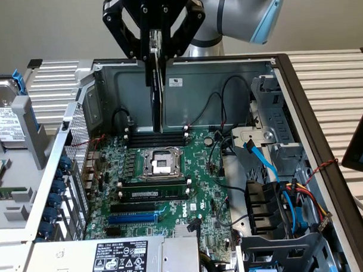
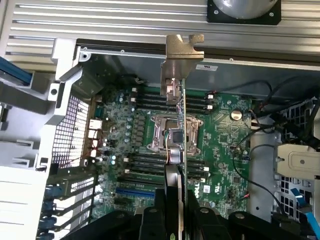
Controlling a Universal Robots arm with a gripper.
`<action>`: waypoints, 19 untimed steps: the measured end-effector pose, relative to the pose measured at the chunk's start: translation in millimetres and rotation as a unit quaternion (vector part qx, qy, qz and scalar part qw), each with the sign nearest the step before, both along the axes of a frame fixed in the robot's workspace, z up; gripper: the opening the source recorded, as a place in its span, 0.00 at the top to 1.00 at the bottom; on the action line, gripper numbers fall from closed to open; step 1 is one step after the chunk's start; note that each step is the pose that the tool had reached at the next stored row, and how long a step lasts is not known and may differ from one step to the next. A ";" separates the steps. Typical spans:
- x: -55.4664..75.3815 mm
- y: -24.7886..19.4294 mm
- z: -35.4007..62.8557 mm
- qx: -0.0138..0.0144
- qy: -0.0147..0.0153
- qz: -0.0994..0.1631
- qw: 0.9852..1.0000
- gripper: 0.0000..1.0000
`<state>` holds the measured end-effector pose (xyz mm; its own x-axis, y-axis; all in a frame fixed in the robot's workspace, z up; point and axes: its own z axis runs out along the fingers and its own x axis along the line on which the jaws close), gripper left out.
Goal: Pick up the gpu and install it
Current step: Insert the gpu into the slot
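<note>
Gripper (image 2: 176,172): nearest the wrist camera; fingers were clamped on the gpu (image 1: 157,105), one on each face of the card.
Gpu position: it hung below the gripper, clear of the motherboard (image 1: 192,172), and touched nothing beneath it.
Gpu long axis: roughly level, running twelve to six in the exterior view; the card stood edge-on to that camera.
Gpu ends: the silver bracket (image 2: 183,52) sat at the end toward the case's far wall.
Dial used: exterior view, centred on the processor socket (image 1: 160,162).
Card's near end: at twelve o'clock of the socket, over the memory slot bank (image 1: 157,137).
Blue expansion slot (image 1: 133,218): at seven o'clock of the socket, well apart from the card; its length ran nine to three, flat on the board.
Governing relation: judged to be the front-to-back card against the left-to-right slot, with the slot toward six to seven o'clock from the card's near end.
Memory stick (image 1: 152,193): at six o'clock, between the socket and the blue slot.
Power supply (image 1: 120,259): at six o'clock, at the frame's edge.
Hard drive (image 1: 6,115): at nine o'clock, outside the case (image 1: 190,70).
Count: one arm (image 1: 233,18), one gripper, one gpu, one motherboard, one socket, one blue slot, one seated memory stick, one hard drive.
</note>
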<state>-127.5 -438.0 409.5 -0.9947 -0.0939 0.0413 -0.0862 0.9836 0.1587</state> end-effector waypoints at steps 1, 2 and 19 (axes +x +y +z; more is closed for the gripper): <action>0.0 0.0 -0.2 0.000 0.000 0.009 1.000 0.73; 0.0 0.0 -0.4 0.000 0.000 0.018 1.000 0.73; 2.3 0.0 -1.4 0.000 0.000 0.164 0.986 0.73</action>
